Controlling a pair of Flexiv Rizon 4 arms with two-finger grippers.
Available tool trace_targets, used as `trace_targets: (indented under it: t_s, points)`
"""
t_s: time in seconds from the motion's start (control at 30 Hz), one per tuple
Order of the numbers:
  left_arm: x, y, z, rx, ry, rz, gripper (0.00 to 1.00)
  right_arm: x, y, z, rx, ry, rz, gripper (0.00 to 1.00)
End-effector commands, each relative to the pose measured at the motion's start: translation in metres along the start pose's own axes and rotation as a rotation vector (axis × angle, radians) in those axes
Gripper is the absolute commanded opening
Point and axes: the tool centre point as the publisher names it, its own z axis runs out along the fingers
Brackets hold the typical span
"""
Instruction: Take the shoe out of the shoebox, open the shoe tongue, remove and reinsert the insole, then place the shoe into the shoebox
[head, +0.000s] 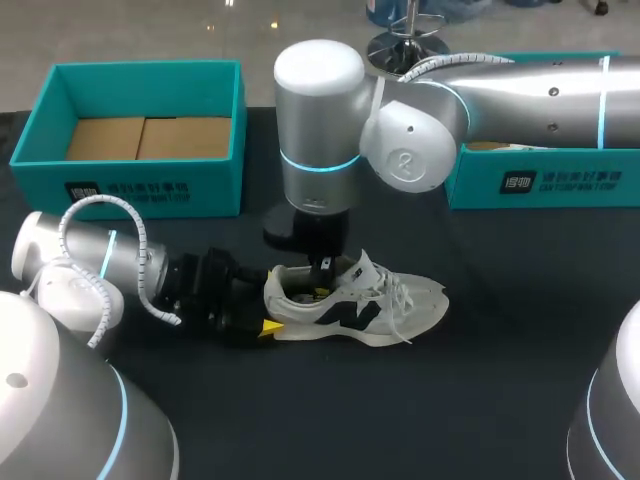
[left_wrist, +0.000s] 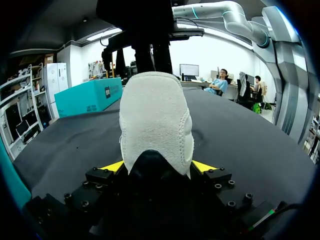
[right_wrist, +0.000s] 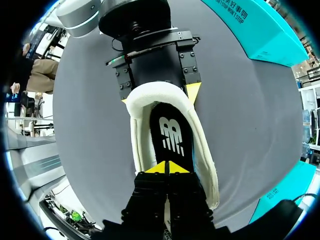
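Your left claw (left_wrist: 157, 167) grasps the stiff heel (left_wrist: 155, 115) of the white-grey suede sneaker (head: 355, 305); right claw (right_wrist: 167, 167), clenched, sits on its thin, floppy black insole (right_wrist: 170, 135).

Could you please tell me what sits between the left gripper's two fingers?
The heel of the shoe, both fingers against its sides; the left wrist view shows it.

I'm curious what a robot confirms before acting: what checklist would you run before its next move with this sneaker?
1. White and grey sneaker out of the teal cardboard shoebox, resting on the black table: ok.
2. Its heel clamped from both sides by the left fingers: ok.
3. Tongue lifted clear of the opening: ok.
4. The right fingers inside the opening, over the black insole: ok.
5. Those fingers actually pinching the insole: cannot tell.
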Motion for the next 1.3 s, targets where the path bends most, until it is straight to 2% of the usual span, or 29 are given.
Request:
trace_targets:
  t_s: [0.03,0.2,0.37,0.4,0.53,0.73,0.77,0.8,0.87,0.93,1.2,1.23,1.3]
  points:
    - [-0.004,0.005,0.004,-0.004,0.0,0.0,0.0,-0.012,0.008,0.013,0.006,0.023,0.002,0.0]
    - [-0.004,0.005,0.004,-0.004,0.0,0.0,0.0,-0.022,0.012,0.023,0.007,0.044,-0.005,0.0]
    - [-0.004,0.005,0.004,-0.004,0.0,0.0,0.0,-0.023,0.012,0.027,0.006,0.057,0.004,0.0]
    - [-0.004,0.005,0.004,-0.004,0.0,0.0,0.0,-0.022,0.011,0.028,0.006,0.06,0.01,0.2]
    - [-0.004,0.005,0.004,-0.004,0.0,0.0,0.0,-0.019,0.009,0.029,-0.001,0.062,0.017,0.48]
    - [-0.004,0.005,0.004,-0.004,0.0,0.0,0.0,-0.016,0.01,0.03,-0.001,0.069,0.026,0.55]
    - [-0.004,0.005,0.004,-0.004,0.0,0.0,0.0,-0.015,0.011,0.031,0.0,0.072,0.025,0.62]
    - [-0.004,0.005,0.004,-0.004,0.0,0.0,0.0,-0.013,0.012,0.034,-0.002,0.075,0.024,0.75]
    - [-0.004,0.005,0.004,-0.004,0.0,0.0,0.0,-0.012,0.014,0.039,0.0,0.082,0.023,0.77]
    - [-0.004,0.005,0.004,-0.004,0.0,0.0,0.0,-0.01,0.017,0.049,-0.002,0.099,0.021,0.85]
    - [-0.004,0.005,0.004,-0.004,0.0,0.0,0.0,0.003,0.038,0.095,-0.003,0.159,-0.004,0.8]
    - [-0.004,0.005,0.004,-0.004,0.0,0.0,0.0,0.005,0.04,0.099,-0.001,0.166,-0.009,0.76]
    - [-0.004,0.005,0.004,-0.004,0.0,0.0,0.0,0.009,0.044,0.111,0.003,0.186,-0.013,0.63]
